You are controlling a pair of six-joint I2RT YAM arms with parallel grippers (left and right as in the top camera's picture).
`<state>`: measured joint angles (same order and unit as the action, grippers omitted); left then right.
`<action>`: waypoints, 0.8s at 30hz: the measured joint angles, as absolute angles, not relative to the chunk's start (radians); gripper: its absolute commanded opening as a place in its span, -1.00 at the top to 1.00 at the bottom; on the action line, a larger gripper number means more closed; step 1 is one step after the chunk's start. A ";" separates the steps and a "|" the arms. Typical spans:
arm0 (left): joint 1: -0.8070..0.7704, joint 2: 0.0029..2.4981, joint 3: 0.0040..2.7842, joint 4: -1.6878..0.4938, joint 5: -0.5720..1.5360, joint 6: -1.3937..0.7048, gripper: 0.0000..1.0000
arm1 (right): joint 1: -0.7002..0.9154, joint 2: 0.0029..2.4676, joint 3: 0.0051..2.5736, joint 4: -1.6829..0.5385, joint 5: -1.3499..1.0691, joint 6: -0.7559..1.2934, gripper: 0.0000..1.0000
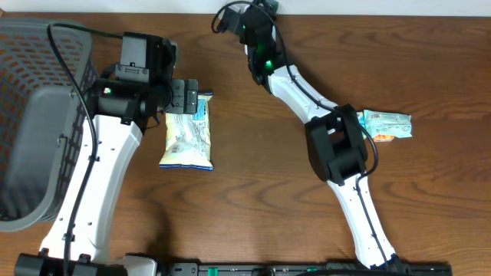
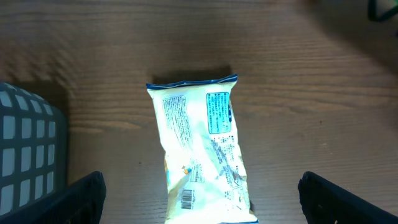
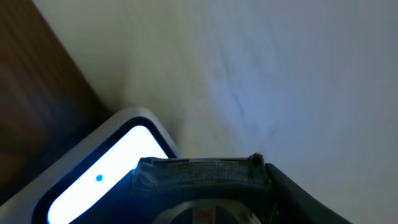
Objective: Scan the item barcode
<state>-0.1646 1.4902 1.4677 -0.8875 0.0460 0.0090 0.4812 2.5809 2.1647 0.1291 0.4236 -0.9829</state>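
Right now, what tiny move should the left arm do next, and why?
Probably lower the left gripper straight down around the snack bag. Its jaws stand wide open above the bag, one on each side. The bag lies flat on the table, not yet gripped, with its barcode facing up.

Even, soft light on the wooden table (image 1: 430,215), washed-out glare on the pale packet (image 2: 199,143), blurred right-wrist view

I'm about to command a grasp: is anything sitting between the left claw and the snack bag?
Nothing visible does. The left claw hangs open directly over the snack bag lying on the table; the basket stands off to its side.
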 measured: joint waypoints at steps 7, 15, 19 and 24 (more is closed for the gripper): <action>-0.165 1.490 1.468 -0.888 0.046 0.009 -0.95 | 0.481 2.349 2.162 -0.294 0.358 -0.635 -0.06; -0.165 1.490 1.468 -0.888 0.046 0.009 -0.95 | 0.478 2.069 2.194 -0.878 0.105 -0.296 -0.01; -0.165 1.490 1.468 -0.888 0.046 0.009 -0.95 | 0.459 2.089 2.184 -1.194 0.030 -0.215 -0.02; -0.165 1.490 1.468 -0.888 0.046 0.009 -0.95 | 0.422 2.167 2.099 -1.325 0.010 -0.141 -0.03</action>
<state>-0.1646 1.4902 1.4677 -0.8883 0.0460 0.0090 0.4217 2.1666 2.0995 -1.3251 0.0101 -0.1406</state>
